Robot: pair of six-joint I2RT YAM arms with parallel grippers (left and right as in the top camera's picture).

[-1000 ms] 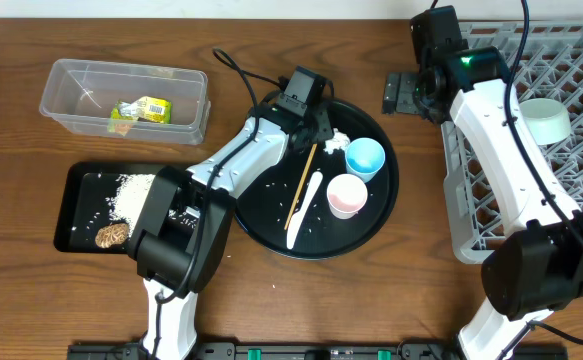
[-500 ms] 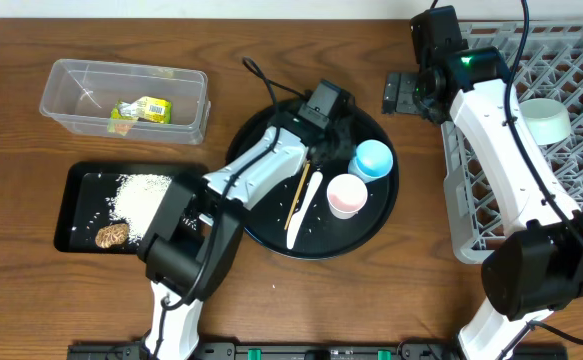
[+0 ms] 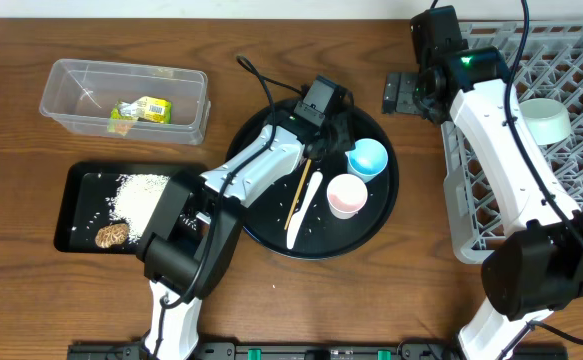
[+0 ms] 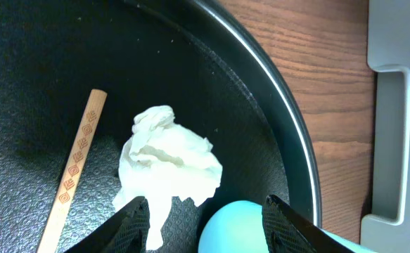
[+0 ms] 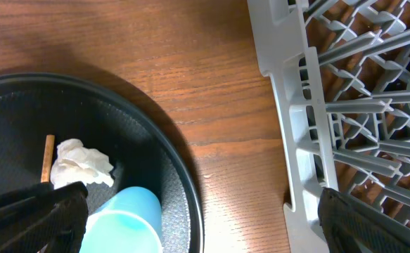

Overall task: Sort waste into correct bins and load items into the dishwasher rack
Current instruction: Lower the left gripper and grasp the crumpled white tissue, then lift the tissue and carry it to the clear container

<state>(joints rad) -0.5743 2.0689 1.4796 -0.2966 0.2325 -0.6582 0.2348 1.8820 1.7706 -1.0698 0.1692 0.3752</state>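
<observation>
The tissue (image 4: 169, 158) lies on the far part of the round tray (image 4: 289, 133), between the chopstick (image 4: 74, 172) and the blue cup (image 4: 240, 225). The left pincer (image 4: 206, 211) hangs right over it with its fingers spread, holding nothing. The pink cup (image 3: 346, 195) and spoon (image 3: 306, 205) lie nearer on the same tray. The right pincer (image 5: 197, 211) is spread wide above the bench (image 5: 212, 84), between the round tray and the rack (image 5: 345, 105). Far left, the tub (image 3: 71, 85) holds a wrapper (image 3: 143, 110). The flat tray (image 3: 76, 195) holds rice (image 3: 139, 193) and a brown lump (image 3: 112, 235).
</observation>
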